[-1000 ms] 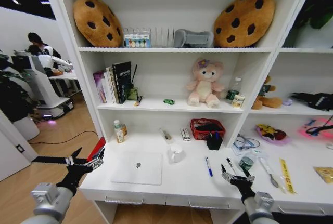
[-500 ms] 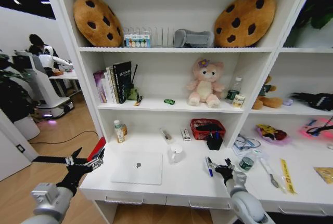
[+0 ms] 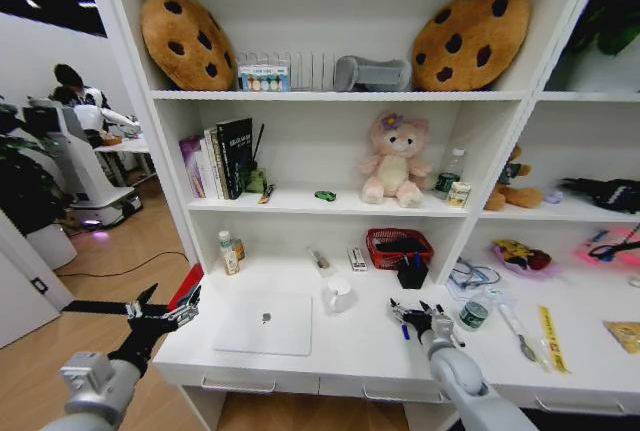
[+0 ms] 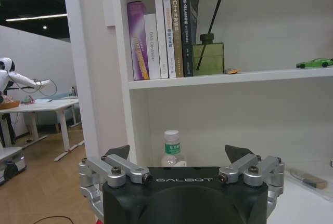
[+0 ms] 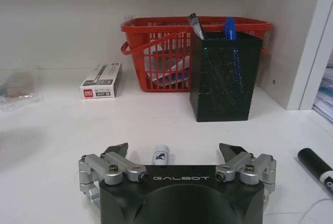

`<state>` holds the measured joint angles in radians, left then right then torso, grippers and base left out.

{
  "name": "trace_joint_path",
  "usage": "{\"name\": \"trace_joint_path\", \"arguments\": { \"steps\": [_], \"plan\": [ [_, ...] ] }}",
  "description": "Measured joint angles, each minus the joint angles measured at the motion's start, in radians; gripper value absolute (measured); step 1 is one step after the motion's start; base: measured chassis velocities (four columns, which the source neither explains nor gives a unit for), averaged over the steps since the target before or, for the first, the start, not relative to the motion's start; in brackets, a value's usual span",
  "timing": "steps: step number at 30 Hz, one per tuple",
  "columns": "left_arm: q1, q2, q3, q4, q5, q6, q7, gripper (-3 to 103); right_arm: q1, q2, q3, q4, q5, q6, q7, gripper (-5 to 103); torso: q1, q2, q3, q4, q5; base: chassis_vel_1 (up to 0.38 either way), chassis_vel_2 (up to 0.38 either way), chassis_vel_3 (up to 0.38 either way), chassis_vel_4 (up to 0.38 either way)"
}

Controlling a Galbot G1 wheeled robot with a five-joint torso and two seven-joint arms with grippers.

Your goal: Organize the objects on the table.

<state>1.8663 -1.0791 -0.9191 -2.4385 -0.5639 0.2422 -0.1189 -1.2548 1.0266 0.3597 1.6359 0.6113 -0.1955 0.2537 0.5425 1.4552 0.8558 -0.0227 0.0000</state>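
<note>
My right gripper (image 3: 414, 315) stands open low over the table (image 3: 350, 349), right above the blue pen (image 3: 402, 331). In the right wrist view the pen's white end (image 5: 160, 154) lies between the open fingers of that gripper (image 5: 174, 149), and a black pen (image 5: 315, 163) lies off to one side. The small green-labelled can (image 3: 473, 313) stands just right of the gripper. Left of centre lies the closed silver laptop (image 3: 265, 324). A tiny green toy car (image 3: 324, 195) sits on the shelf above. My left gripper (image 3: 160, 313) hangs open off the table's left end.
A black mesh pen holder (image 5: 223, 76) with pens stands before a red basket (image 5: 156, 47) at the back of the table. A white mug (image 3: 337, 296) is beside the laptop, and a bottle (image 4: 171, 149) sits at the back left. Scissors, cables and small packets clutter the right end.
My right gripper has moved left and away from the front edge, from beside the can to over the blue pen. The left arm has stayed still.
</note>
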Motion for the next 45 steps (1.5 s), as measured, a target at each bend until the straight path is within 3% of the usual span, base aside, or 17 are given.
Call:
{"name": "trace_joint_path", "arguments": {
  "steps": [3,5,8,9,10,12,15,16,18,21,22,24,25,36,45],
  "plan": [
    [0.0,0.0,0.0,0.0,0.0,0.0,0.0,100,0.016,0.005,-0.024,-0.013,-0.004,-0.004,0.002,95,0.0,0.0,0.0,0.0001,0.0,0.0,0.0,0.0,0.0],
    [0.0,0.0,0.0,0.0,0.0,0.0,0.0,100,0.023,0.008,-0.027,-0.02,-0.009,-0.003,0.002,79,0.0,0.0,0.0,0.0,-0.0003,0.0,0.0,0.0,0.0],
    [0.0,0.0,0.0,0.0,0.0,0.0,0.0,100,0.021,0.008,-0.026,-0.021,-0.012,-0.003,0.001,74,0.0,0.0,0.0,0.0001,-0.0003,0.0,0.0,0.0,0.0],
    [0.0,0.0,0.0,0.0,0.0,0.0,0.0,100,0.016,0.007,-0.025,-0.02,-0.014,-0.002,0.001,63,0.0,0.0,0.0,0.0,-0.0003,0.0,0.0,0.0,0.0],
    [0.0,0.0,0.0,0.0,0.0,0.0,0.0,100,0.016,0.007,-0.025,-0.02,-0.014,-0.002,0.001,63,0.0,0.0,0.0,0.0,-0.0003,0.0,0.0,0.0,0.0],
    [0.0,0.0,0.0,0.0,0.0,0.0,0.0,100,0.003,0.006,-0.02,-0.011,-0.018,-0.001,0.0,52,0.0,0.0,0.0,0.0,-0.0003,0.0,0.0,0.0,0.0],
    [0.0,0.0,0.0,0.0,0.0,0.0,0.0,100,-0.007,0.006,-0.016,-0.003,-0.019,-0.001,0.0,52,0.0,0.0,0.0,0.0,-0.0002,0.0,0.0,0.0,0.0],
    [0.0,0.0,0.0,0.0,0.0,0.0,0.0,100,-0.016,0.007,-0.012,0.005,-0.02,-0.001,-0.001,41,0.0,0.0,0.0,-0.0001,-0.0002,0.0,0.0,0.0,0.0],
    [0.0,0.0,0.0,0.0,0.0,0.0,0.0,100,-0.023,0.007,-0.008,0.009,-0.021,0.0,-0.002,30,0.0,0.0,0.0,0.0,-0.0002,0.0,0.0,0.0,0.0],
    [0.0,0.0,0.0,0.0,0.0,0.0,0.0,100,-0.029,0.007,-0.005,0.017,-0.021,0.001,-0.003,30,0.0,0.0,0.0,0.0,0.0001,0.0,0.0,0.0,0.0],
    [0.0,0.0,0.0,0.0,0.0,0.0,0.0,100,-0.031,0.006,-0.002,0.023,-0.018,0.0,-0.003,19,0.0,0.0,0.0,-0.0001,0.0004,0.0,0.0,0.0,0.0],
    [0.0,0.0,0.0,0.0,0.0,0.0,0.0,100,-0.031,0.003,0.001,0.034,-0.01,0.001,-0.004,19,0.0,0.0,0.0,-0.0001,0.0006,0.0,0.0,0.0,0.0],
    [0.0,0.0,0.0,0.0,0.0,0.0,0.0,100,-0.028,-0.005,0.008,0.055,-0.001,0.007,-0.005,14,0.0,0.0,0.0,-0.0002,0.0006,0.0,0.0,0.0,0.0],
    [0.0,0.0,0.0,0.0,0.0,0.0,0.0,100,0.113,-0.109,0.071,0.091,0.026,0.075,-0.058,14,0.0,0.0,0.0,0.0,0.0,0.0,0.0,0.0,0.0],
    [0.0,0.0,0.0,0.0,0.0,0.0,0.0,100,0.219,-0.129,0.062,-0.001,0.037,0.083,-0.072,14,0.0,0.0,0.0,0.0,0.0,0.0,0.0,0.0,0.0]
  ]
}}
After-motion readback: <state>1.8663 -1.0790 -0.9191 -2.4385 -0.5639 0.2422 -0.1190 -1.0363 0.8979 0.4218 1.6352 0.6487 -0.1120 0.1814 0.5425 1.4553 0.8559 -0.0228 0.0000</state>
